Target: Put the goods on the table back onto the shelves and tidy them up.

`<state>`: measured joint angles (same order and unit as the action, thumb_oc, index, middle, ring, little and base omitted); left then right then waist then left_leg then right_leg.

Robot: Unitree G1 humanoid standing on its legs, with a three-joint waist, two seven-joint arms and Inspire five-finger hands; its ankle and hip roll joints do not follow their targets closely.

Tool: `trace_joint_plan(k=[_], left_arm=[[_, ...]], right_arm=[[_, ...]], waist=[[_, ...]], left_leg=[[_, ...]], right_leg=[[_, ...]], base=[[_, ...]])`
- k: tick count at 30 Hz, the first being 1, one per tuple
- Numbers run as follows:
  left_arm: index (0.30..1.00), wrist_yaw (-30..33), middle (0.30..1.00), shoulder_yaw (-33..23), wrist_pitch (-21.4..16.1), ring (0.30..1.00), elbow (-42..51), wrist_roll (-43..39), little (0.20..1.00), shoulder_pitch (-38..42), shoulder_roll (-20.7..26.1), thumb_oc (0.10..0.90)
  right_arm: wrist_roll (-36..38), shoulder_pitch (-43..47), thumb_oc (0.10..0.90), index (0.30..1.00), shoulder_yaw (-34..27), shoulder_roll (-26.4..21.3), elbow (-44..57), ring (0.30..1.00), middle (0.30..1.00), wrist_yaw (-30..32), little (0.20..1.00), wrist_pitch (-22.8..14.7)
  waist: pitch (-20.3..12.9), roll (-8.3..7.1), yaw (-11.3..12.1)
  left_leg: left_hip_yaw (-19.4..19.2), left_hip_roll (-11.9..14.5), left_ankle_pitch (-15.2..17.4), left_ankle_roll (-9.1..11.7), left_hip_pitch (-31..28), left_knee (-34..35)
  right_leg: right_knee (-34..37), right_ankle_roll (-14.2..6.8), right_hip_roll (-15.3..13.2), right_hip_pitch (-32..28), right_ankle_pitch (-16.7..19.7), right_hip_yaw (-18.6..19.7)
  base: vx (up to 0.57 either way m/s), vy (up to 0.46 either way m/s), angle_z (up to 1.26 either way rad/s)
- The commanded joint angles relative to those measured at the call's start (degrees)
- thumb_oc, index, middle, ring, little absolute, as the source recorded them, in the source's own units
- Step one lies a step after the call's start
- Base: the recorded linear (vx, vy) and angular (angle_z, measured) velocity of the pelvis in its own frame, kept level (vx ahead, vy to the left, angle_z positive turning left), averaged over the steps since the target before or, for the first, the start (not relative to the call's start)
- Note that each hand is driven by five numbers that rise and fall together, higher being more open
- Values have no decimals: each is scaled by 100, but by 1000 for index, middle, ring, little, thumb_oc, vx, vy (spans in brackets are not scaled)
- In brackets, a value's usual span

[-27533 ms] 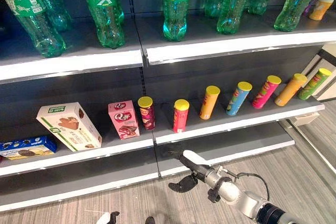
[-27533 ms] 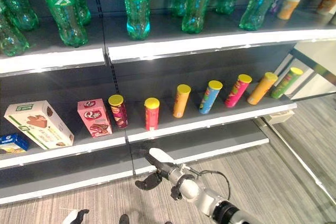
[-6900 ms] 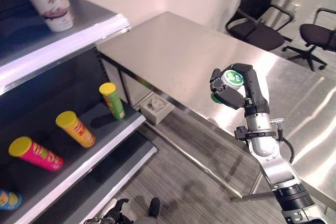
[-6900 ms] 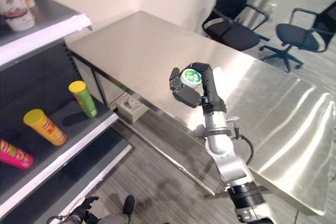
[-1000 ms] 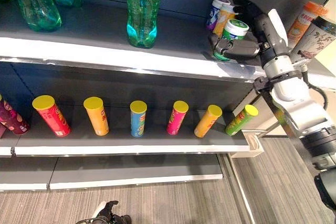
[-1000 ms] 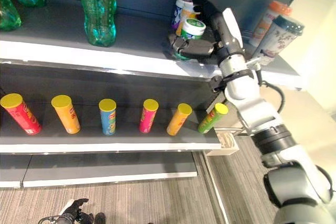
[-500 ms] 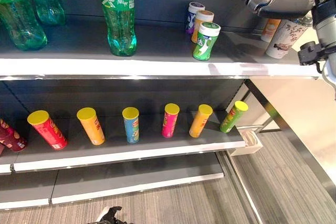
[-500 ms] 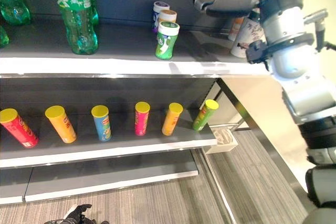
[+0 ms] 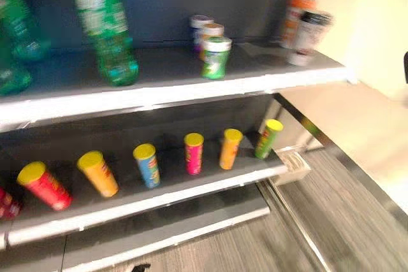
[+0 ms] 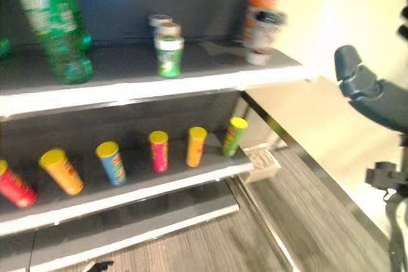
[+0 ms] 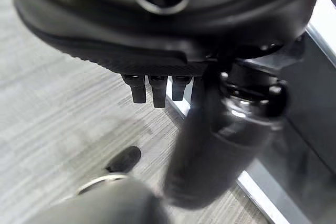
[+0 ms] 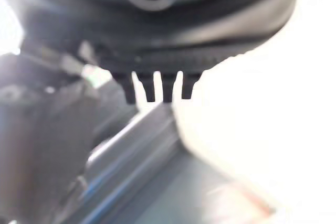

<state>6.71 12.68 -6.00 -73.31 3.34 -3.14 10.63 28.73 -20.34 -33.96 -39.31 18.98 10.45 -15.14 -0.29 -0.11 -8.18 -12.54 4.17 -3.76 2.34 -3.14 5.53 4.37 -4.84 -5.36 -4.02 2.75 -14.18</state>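
A small green can (image 9: 216, 57) with a white lid stands upright near the front of the upper shelf (image 9: 159, 93), free of any hand. Two more small cans (image 9: 207, 30) stand right behind it. My right hand (image 10: 376, 100) hangs in the air well to the right of the shelves, over the table side, open and empty. Its straight fingers (image 12: 157, 85) show in the right wrist view with nothing between them. My left hand (image 11: 152, 87) hangs low over the grey wood floor beside the shelf base, its fingers relaxed and holding nothing.
A green bottle (image 9: 105, 30) stands on the upper shelf's left and two tall cups (image 9: 303, 30) at its right end. Several chip cans (image 9: 191, 154) lean in a row on the lower shelf. The steel table (image 9: 357, 125) adjoins the shelves at right, a small white box (image 9: 293, 160) beneath its corner.
The view has swung to the right. My right hand has drawn back from above the upper shelf, to the right. The green can stays standing where it was.
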Motion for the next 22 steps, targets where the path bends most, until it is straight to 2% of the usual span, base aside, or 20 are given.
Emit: trace_joint_plan(k=[1,4,5,6,7,8,10,12,13,15,17,18,20,21,22], left_arm=[[900,-126,900,27,-83,900,-229,-22,900,186,-68,800],[900,-206,900,-110,-81,900,-200,-118,900,96,-76,800],[900,-253,900,-188,-96,900,-172,-180,900,76,-49,800],[900,-255,900,-192,-96,900,-170,-181,900,71,-47,800],[900,-314,900,-191,-148,900,-155,-199,900,31,-15,800],[900,-343,900,-186,-156,900,-163,-203,900,23,-6,800],[900,-406,900,-162,-165,900,-193,-222,900,52,-3,800],[900,-453,900,-98,-170,900,-254,-199,900,112,28,800],[900,-453,900,-98,-170,900,-254,-199,900,112,28,800],[900,-465,900,-38,-169,900,-301,-214,900,181,47,800],[900,-438,900,69,-155,900,-381,-271,900,264,24,800],[900,-368,900,144,-140,900,-477,-330,900,349,11,800],[900,-235,900,264,-119,900,-616,-375,900,478,9,800],[900,-235,900,265,-119,900,-618,-376,900,486,10,800],[900,-176,900,360,-104,900,-658,-387,900,522,-8,800]], right_arm=[[357,812,800,900,651,243,131,900,900,-419,900,-382],[600,400,800,900,1367,855,253,900,900,-899,900,-246],[624,191,800,900,1832,890,284,900,900,-1280,900,-49],[628,191,800,900,1837,888,280,900,900,-1287,900,-51],[697,-19,800,900,2256,711,165,900,900,-1713,900,95],[719,-107,800,900,2467,663,48,900,900,-1859,900,192],[752,-116,800,900,3082,687,-596,900,900,-2062,900,399],[702,-107,800,900,3673,923,-1691,900,900,-2139,900,644],[702,-107,800,900,3673,923,-1691,900,900,-2139,900,644],[773,143,800,900,4095,1311,-3212,900,900,-2089,900,783],[1060,651,800,900,4269,1968,-5454,900,900,-1870,900,935],[1551,1163,800,900,3947,2589,-7371,900,900,-1634,900,1083],[2168,1771,800,900,3171,3024,-9531,900,900,-1397,900,1316],[2168,1783,800,900,3165,3023,-9541,900,900,-1402,900,1315],[2540,1960,800,900,2673,3040,-10375,900,900,-1230,900,1412]], waist=[[-14,-537,388],[-24,-454,363],[-7,-405,361],[-11,-406,356],[7,-369,369],[11,-355,371],[19,-343,396],[43,-336,429],[43,-336,429],[32,-327,473],[17,-322,548],[-1,-300,625],[-7,-270,717],[-13,-272,718],[-36,-253,745]], left_leg=[[77,28,685,-73,-95,-53],[66,28,640,-72,-71,-53],[51,32,607,-55,-63,-53],[51,33,607,-54,-63,-53],[28,40,584,-31,-65,-53],[21,43,576,-19,-68,-53],[17,53,548,6,-67,-53],[29,64,534,33,-85,-53],[29,64,534,33,-85,-53],[61,65,500,55,-53,-53],[100,71,492,60,-46,-53],[140,72,491,57,-57,-53],[202,67,529,56,-118,-53],[203,64,515,54,-98,-53],[257,62,540,55,-114,-53]], right_leg=[[-276,-361,-295,60,-92,220],[-290,-346,-304,89,-107,219],[-296,-336,-310,101,-108,226],[-297,-335,-309,101,-109,226],[-295,-327,-316,96,-111,224],[-292,-322,-317,95,-111,214],[-282,-311,-315,85,-109,194],[-273,-292,-303,45,-133,162],[-273,-292,-303,45,-133,162],[-258,-272,-296,44,-146,135],[-233,-254,-280,18,-150,108],[-217,-235,-256,-17,-171,91],[-188,-222,-227,-125,-231,52],[-185,-220,-229,-107,-219,51],[-161,-216,-221,-157,-241,24]], base=[[-49,-56,-15],[-42,-55,-8],[-41,-45,-1],[-53,-51,5],[-30,-27,5],[-33,-40,5],[-17,-37,4],[-8,-19,1],[-9,-21,4],[-4,-22,6],[12,-37,8],[38,-39,5],[53,-39,14],[55,-40,20],[39,-27,13]])
